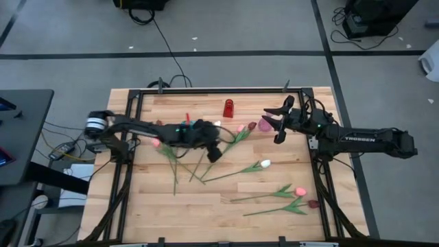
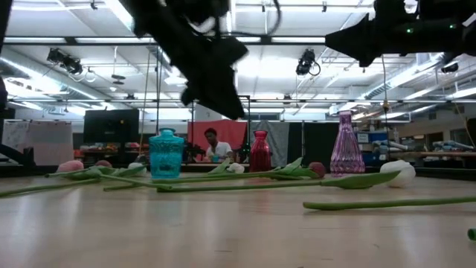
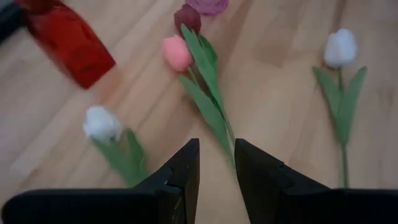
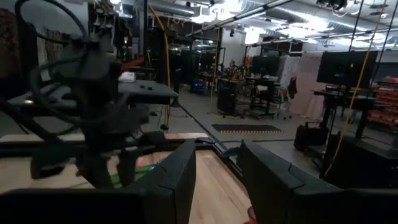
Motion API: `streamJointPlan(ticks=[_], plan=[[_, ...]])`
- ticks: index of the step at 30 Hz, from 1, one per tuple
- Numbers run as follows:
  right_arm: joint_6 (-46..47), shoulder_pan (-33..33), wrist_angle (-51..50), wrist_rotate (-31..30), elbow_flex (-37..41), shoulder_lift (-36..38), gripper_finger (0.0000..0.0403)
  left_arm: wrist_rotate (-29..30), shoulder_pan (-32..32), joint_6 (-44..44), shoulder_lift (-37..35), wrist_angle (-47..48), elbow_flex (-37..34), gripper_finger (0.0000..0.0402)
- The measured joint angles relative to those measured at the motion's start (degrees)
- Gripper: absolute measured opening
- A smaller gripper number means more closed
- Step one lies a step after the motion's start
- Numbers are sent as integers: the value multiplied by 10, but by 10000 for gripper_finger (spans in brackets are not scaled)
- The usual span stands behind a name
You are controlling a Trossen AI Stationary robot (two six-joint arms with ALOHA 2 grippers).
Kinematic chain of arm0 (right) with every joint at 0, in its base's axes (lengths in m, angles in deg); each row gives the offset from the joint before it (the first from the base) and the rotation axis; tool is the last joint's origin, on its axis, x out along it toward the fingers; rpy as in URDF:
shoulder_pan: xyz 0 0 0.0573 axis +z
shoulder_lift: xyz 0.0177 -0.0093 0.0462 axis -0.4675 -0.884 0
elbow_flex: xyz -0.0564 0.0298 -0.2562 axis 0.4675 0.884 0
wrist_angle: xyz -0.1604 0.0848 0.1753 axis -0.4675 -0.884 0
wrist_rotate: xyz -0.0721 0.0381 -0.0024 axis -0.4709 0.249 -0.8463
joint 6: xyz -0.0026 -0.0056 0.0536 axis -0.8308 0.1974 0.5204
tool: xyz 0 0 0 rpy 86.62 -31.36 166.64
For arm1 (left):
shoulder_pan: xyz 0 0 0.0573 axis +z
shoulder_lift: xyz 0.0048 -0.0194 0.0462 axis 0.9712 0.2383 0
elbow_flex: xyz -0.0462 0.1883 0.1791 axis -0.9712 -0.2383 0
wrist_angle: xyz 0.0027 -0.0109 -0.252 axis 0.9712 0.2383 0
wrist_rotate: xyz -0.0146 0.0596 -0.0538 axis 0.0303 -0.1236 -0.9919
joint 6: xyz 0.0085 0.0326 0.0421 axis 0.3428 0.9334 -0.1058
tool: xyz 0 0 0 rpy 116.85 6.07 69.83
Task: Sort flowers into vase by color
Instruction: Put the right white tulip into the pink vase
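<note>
The left gripper hangs over the middle of the wooden table. Its two dark fingers are a little apart and hold nothing. Just past the tips lies a pink tulip with long green leaves. A dark red tulip lies right next to the pink head. A white tulip lies near one finger, and another white tulip lies well off on the other side. The red vase stands beyond them.

The right gripper waits up in the air near the far right side of the table. Its fingers are apart with nothing between them.

From above, more flowers lie flat on the wood. One pink flower lies by the left arm. A white flower lies near the middle. Another pink flower and a dark red flower lie near the right edge.

From table height, three vases stand in a row at the back: a blue vase, the red one, and a purple vase. None of the vases shows a flower in it. A person sits far back in the room.
</note>
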Motion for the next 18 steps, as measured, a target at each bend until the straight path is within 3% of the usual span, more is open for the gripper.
streamJointPlan(ticks=[6, 11, 18], plan=[[-18, 0, -118, -44, 0, 66, 138, -92, 33, 24, 101, 2, 97, 107], [-31, 0, -172, -109, 0, 128, 138, -87, 43, 65, 168, 49, 191, 107], [-41, 0, -216, -106, 0, 157, 138, -77, 50, 120, 263, 100, 310, 107]])
